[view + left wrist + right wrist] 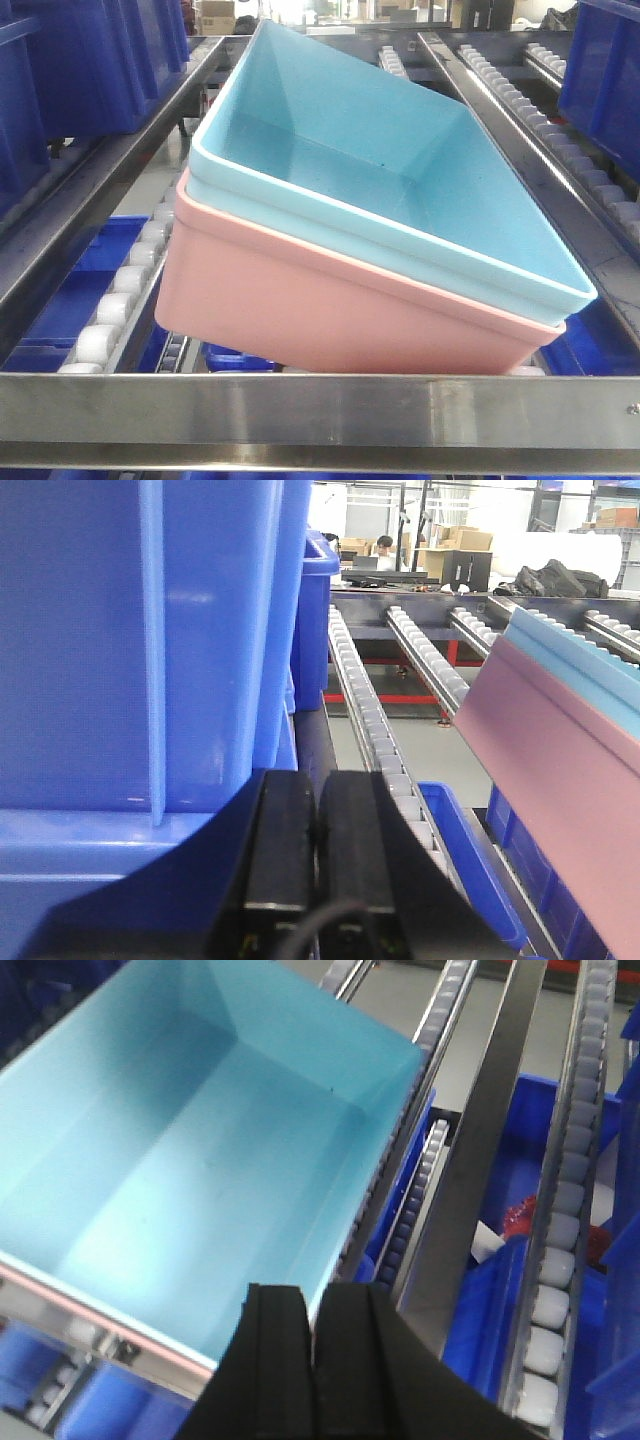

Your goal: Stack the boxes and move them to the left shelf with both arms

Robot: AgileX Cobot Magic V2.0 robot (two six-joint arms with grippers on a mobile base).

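Both jaws closed, empty; blue box [400, 190] nested in pink box [330, 310] on shelf rollers [120, 290], apart from jaws.

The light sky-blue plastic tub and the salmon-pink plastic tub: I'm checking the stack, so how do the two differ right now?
The light sky-blue plastic tub sits on top, nested inside the salmon-pink plastic tub, which is underneath. The blue tub's empty interior is visible; the pink tub's is covered, showing only its outer wall and rim. They also differ in colour. Both are rimmed rectangular tubs of similar size, skewed together on the roller rack lane.
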